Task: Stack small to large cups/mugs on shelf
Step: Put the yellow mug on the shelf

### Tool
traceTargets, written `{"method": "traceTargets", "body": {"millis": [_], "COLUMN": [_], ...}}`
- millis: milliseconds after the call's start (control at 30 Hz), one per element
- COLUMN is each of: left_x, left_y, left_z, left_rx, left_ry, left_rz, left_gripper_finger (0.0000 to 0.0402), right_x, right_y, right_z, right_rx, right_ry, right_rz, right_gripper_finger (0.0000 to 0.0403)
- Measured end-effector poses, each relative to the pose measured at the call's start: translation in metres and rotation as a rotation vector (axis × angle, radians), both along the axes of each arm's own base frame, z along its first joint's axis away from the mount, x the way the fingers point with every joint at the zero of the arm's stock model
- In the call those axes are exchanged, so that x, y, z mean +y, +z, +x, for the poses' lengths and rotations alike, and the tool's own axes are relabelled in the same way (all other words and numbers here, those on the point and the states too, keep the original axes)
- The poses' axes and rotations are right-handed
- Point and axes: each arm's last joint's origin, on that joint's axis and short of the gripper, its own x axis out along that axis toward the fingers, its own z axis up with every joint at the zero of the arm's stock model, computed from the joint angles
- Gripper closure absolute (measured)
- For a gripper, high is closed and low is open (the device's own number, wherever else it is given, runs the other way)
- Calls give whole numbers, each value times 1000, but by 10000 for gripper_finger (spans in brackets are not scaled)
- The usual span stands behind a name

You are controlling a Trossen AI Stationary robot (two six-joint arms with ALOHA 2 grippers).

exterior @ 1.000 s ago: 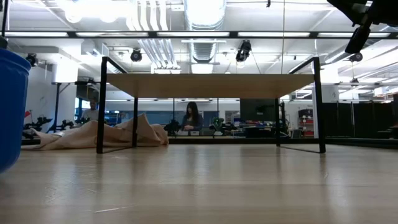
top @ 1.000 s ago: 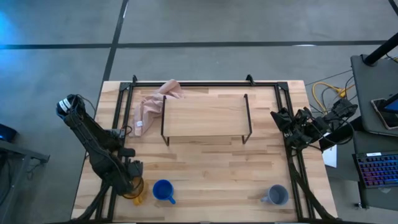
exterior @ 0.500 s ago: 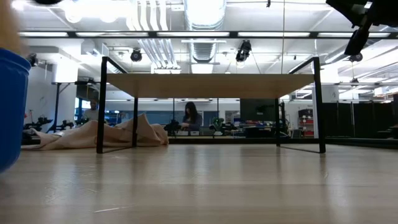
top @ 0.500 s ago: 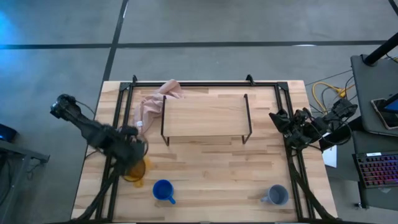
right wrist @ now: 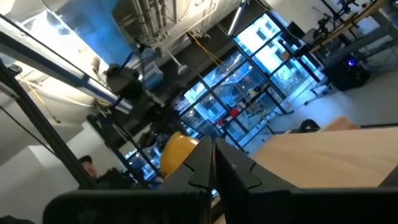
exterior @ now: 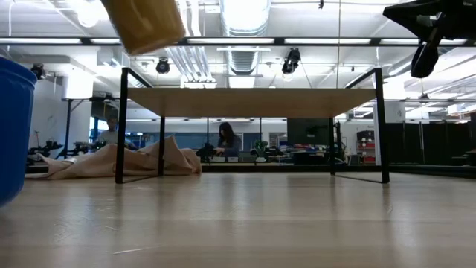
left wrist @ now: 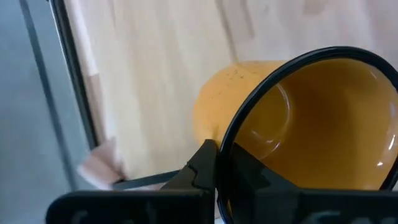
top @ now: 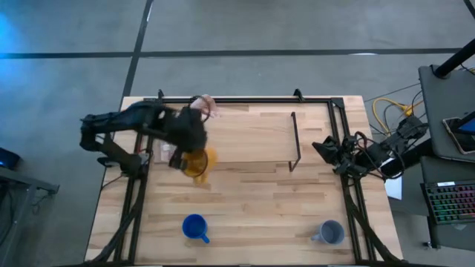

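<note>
My left gripper (top: 187, 157) is shut on the wide yellow-orange mug (top: 200, 163), held in the air over the near left corner of the shelf (top: 249, 133), a wood plank on black wire legs. The mug shows high up in the low view (exterior: 145, 22). The bright blue mug (top: 194, 228) stands on its base near the table's near edge, left of centre. The pale grey-blue mug (top: 329, 233) stands at the near right. My right gripper (top: 326, 148) is shut and empty at the table's right edge, beside the shelf. My left gripper holds the yellow mug by its dark rim (left wrist: 231, 149), the wall pinched with one finger inside and one outside, as far as the wrist view shows. The mug is lifted clear, tilted, above the height of the shelf top.
A pink cloth (top: 204, 105) lies at the shelf's far left, partly hidden under my left arm. Black rails (top: 245, 99) frame the table. There is bare wood between the shelf and the two standing mugs.
My left gripper has risen from the table's near left corner and swung toward the far edge and the right, carrying the yellow mug. The mug has been lifted off the table and now hangs over the shelf's near left corner.
</note>
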Motion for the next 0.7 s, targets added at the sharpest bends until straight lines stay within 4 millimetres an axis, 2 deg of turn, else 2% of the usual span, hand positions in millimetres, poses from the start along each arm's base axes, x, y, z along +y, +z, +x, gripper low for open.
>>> {"method": "traceTargets", "body": {"millis": [133,333,500,600,700], "left_x": [31,73,81,83,87], "left_y": [-7,-12,-4,0,-6], "left_z": [21,40,44,43,46], "left_rx": [50,80,18,6,36], "left_ry": [-16,-1,-26,-20,-16], "left_rz": [52,31,-75,-56,-47], "left_gripper_finger": [401,401,401,401,401], "right_x": [1,3,4,4,4], "right_y": [-1,-3,-5,-5,-6], "right_z": [2,4,5,6,7], "right_rx": [-1,14,23,29,35], "right_ry": [15,26,30,29,30], "right_rz": [30,27,32,38,42], "right_gripper_finger": [392,392,392,392,392]}}
